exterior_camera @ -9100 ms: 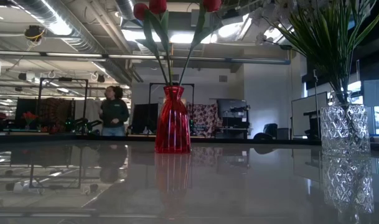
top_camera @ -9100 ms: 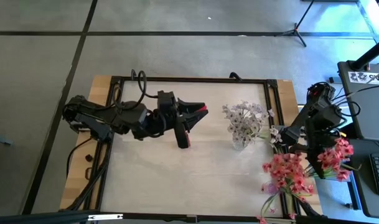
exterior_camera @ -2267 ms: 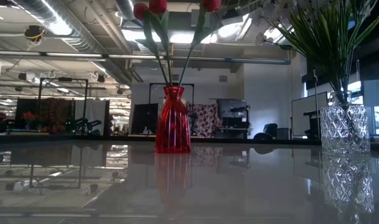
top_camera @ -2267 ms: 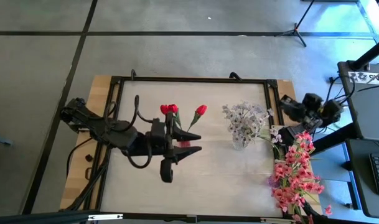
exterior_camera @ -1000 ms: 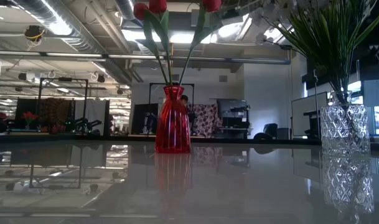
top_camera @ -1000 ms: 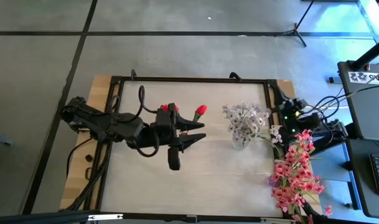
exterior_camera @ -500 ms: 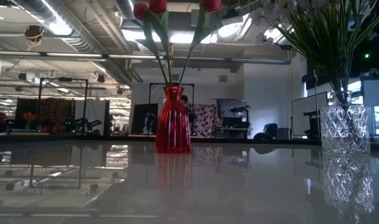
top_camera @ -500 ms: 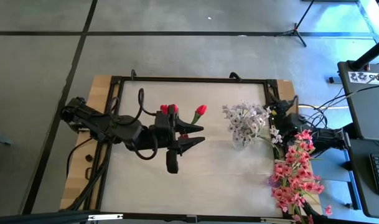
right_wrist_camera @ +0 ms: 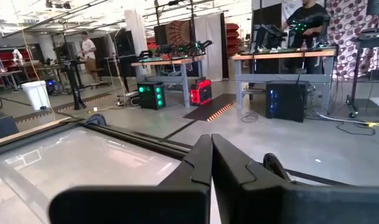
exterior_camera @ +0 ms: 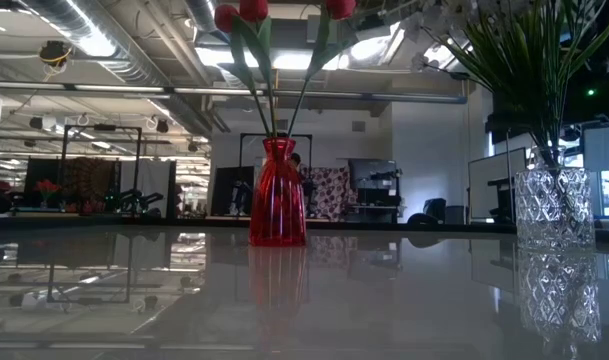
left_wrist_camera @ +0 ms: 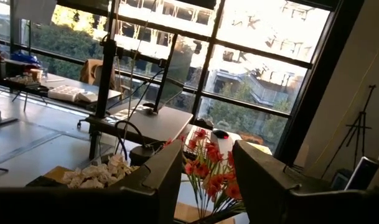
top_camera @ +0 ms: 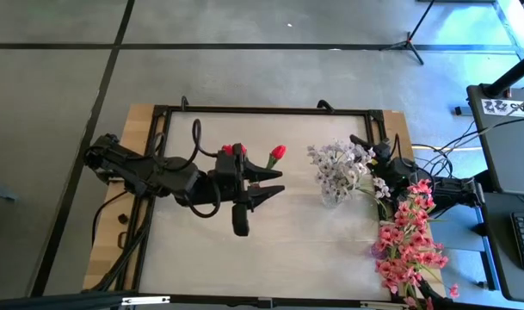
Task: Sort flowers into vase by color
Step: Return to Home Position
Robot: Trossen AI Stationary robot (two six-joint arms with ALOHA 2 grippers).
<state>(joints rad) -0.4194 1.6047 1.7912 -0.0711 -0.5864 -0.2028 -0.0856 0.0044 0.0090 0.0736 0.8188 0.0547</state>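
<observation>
- The pink flowers stand bunched at the counter's 4 o'clock edge. Seconds ago my right arm hung over them; now nothing touches them. Their vase is hidden under the blooms.
- The whitish flowers in the clear vase and the red flowers in the red vase have not moved.
- My right gripper has drawn back toward 2 o'clock, its fingers pressed together on nothing.
- My left gripper lies just at 6 o'clock of the red flowers, fingers part open and empty.
- I judge the sorting finished; only folding both arms home remains.
</observation>
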